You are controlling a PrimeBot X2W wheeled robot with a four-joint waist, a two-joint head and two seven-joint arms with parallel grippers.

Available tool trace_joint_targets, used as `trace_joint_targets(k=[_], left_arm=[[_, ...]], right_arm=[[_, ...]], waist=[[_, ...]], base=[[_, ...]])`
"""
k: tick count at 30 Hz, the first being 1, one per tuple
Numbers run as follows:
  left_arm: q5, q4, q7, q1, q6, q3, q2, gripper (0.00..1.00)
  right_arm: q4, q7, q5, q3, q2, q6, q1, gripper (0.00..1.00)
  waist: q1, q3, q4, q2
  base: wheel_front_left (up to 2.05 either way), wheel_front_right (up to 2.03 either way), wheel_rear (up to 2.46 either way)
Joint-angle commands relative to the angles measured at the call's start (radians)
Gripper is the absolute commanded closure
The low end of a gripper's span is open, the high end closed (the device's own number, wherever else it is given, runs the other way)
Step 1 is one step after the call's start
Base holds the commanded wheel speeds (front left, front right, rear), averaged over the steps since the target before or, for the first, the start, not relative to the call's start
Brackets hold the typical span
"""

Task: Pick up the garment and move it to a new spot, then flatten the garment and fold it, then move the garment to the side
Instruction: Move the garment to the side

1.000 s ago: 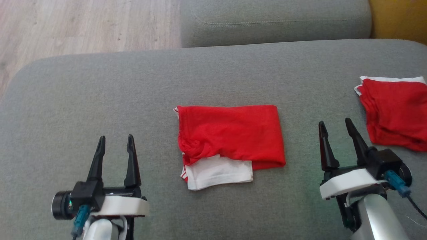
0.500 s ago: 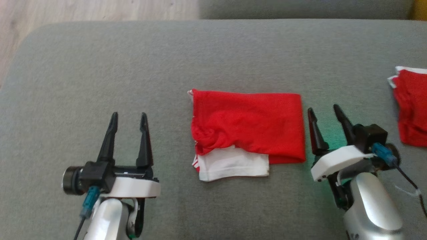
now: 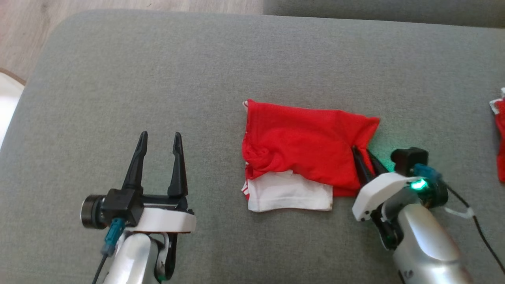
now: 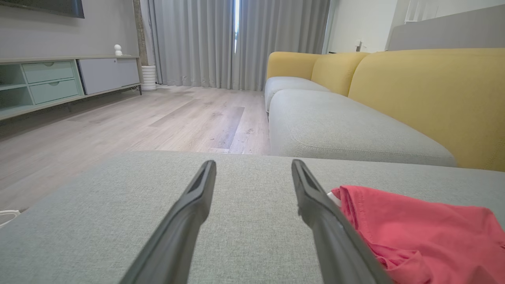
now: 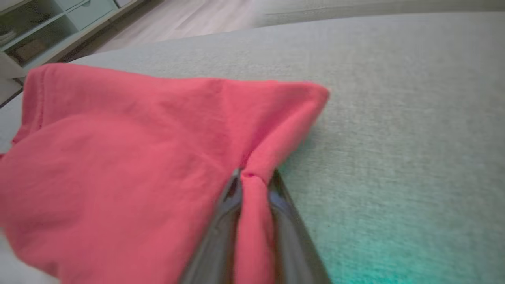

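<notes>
Head view: saw the red and white garment [image 3: 303,146] lying folded in the middle of the grey sofa cushion [image 3: 118,79]. Found the right claw [image 3: 361,150] pinching its right edge, and the left claw [image 3: 160,136] wide open off to the left, not touching it

Left wrist view: saw the left claw [image 4: 252,165] open over the cushion, with the garment [image 4: 414,232] just beside one finger

Right wrist view: saw the right claw [image 5: 255,175] squeezed tight on a fold of the garment [image 5: 118,150]

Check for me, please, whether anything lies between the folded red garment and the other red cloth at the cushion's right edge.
Only the right arm does. The right claw is shut on the garment at its right edge, and the rest of the cushion from there to the other red cloth is bare grey fabric.
</notes>
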Motion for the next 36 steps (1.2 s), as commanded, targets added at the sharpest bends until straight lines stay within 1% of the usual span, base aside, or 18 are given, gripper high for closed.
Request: trace_joint_targets(k=[1, 3, 6, 7, 11, 13, 15, 18, 19, 24, 29, 36], left_arm=[[0.001, -0.025, -0.009, -0.031, 0.005, 0.03, 0.004, 0.0], [0.006, -0.025, -0.009, -0.029, 0.001, 0.028, 0.004, 0.0], [0.014, -0.029, -0.009, -0.032, -0.002, 0.022, 0.004, 0.0], [0.014, -0.029, -0.009, -0.032, -0.002, 0.022, 0.004, 0.0], [0.021, -0.035, -0.009, -0.04, -0.006, 0.011, 0.004, 0.0], [0.021, -0.035, -0.009, -0.048, -0.006, 0.002, 0.004, 0.0], [0.018, -0.035, -0.009, -0.06, -0.006, -0.015, 0.004, 0.0], [0.01, -0.035, -0.009, -0.084, -0.007, -0.052, 0.004, 0.0], [0.011, -0.032, -0.009, -0.11, -0.003, -0.078, 0.004, 0.0], [-0.009, -0.038, -0.009, -0.185, 0.02, -0.127, 0.004, 0.0], [0.007, -0.036, -0.009, -0.225, 0.028, -0.13, 0.004, 0.0], [0.036, -0.045, -0.009, -0.242, 0.007, -0.102, 0.004, 0.0]], right_arm=[[0.0, -0.021, -0.039, 0.036, 0.012, -0.001, -0.019, 1.0], [0.003, -0.043, -0.067, 0.035, 0.012, -0.001, -0.032, 1.0], [-0.006, -0.079, -0.139, 0.032, 0.012, -0.001, -0.059, 1.0], [-0.006, -0.079, -0.139, 0.032, 0.012, -0.001, -0.059, 1.0], [-0.032, -0.103, -0.255, 0.026, 0.012, -0.001, -0.094, 1.0], [-0.051, -0.102, -0.307, 0.028, -0.002, -0.001, -0.111, 1.0], [-0.075, -0.096, -0.336, 0.034, -0.03, -0.001, -0.128, 1.0], [-0.107, -0.078, -0.332, 0.049, -0.084, -0.001, -0.154, 1.0], [-0.122, -0.062, -0.32, 0.063, -0.128, -0.001, -0.173, 1.0], [-0.158, -0.035, -0.269, 0.075, -0.245, -0.001, -0.225, 1.0], [-0.164, -0.019, -0.221, 0.043, -0.35, -0.001, -0.281, 1.0], [-0.102, -0.027, -0.208, -0.022, -0.443, -0.001, -0.345, 1.0]], waist=[[0.0, -0.006, -0.012, 0.0], [0.0, -0.012, -0.027, 0.0], [0.0, -0.016, -0.058, 0.0], [0.0, -0.016, -0.058, 0.0], [0.0, -0.018, -0.12, 0.0], [0.0, -0.017, -0.154, 0.0], [0.0, -0.013, -0.189, 0.0], [0.0, -0.002, -0.243, 0.0], [0.0, 0.011, -0.279, 0.0], [0.0, 0.052, -0.347, 0.0], [0.0, 0.101, -0.379, 0.0], [0.0, 0.151, -0.38, 0.0]], base=[[0.0, 0.0, 0.0], [0.0, 0.0, 0.0], [0.0, 0.0, 0.0], [0.0, 0.0, 0.0], [0.0, 0.0, 0.0], [0.0, 0.0, 0.0], [0.0, 0.0, 0.0], [0.0, 0.0, 0.0], [0.0, 0.0, 0.0], [0.0, 0.0, 0.0], [0.0, 0.0, 0.0], [0.0, 0.0, 0.0]])
